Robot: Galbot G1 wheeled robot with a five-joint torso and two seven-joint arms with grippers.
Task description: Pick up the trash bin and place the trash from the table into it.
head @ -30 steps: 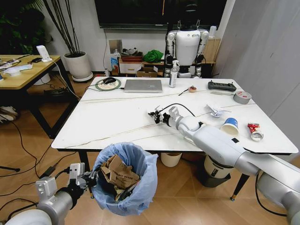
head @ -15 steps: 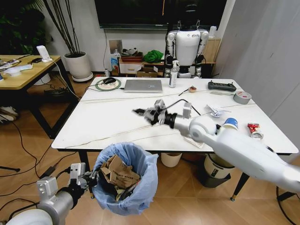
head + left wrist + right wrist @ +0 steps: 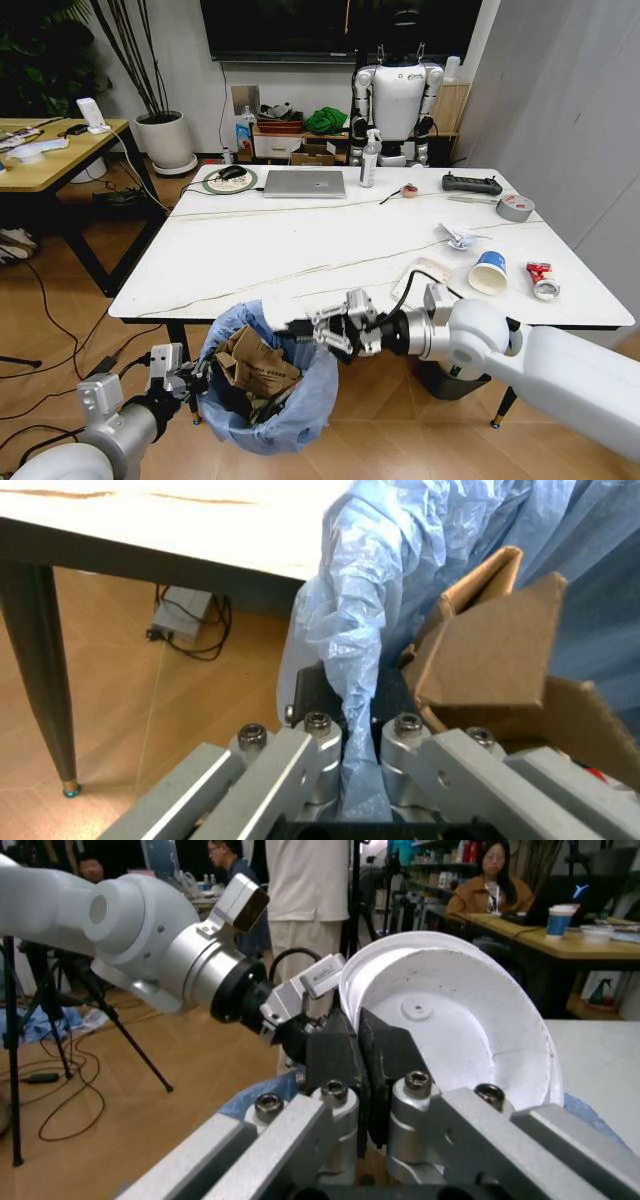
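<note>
Right gripper [image 3: 318,331] is over the bin's [image 3: 300,415] open mouth, in front of the near edge of the table [image 3: 260,260], fingers [image 3: 345,1057] pressed together on the rim of a white lid [image 3: 470,1024], a shallow round plastic piece seen from its hollow side in the right wrist view. The arm runs back from there to the robot's right, in front of the table edge.

Left gripper [image 3: 352,780] is down low at the bin's left side, jaws pinched onto the bin's rim with the blue liner [image 3: 355,645] caught between them. It holds the bin just in front of the table's near edge, by the black table leg [image 3: 40,675].

Inside the bin a brown cardboard piece [image 3: 255,365] sticks up against the liner.

On the table, toward the robot's right: a paper cup [image 3: 489,272] lying on its side, a white packet [image 3: 425,272] just beside it near the edge, and a crumpled paper wad [image 3: 458,237] a little farther back. A grey tape roll [image 3: 516,207] sits near the far right corner, and a laptop [image 3: 305,183] at the far side.
</note>
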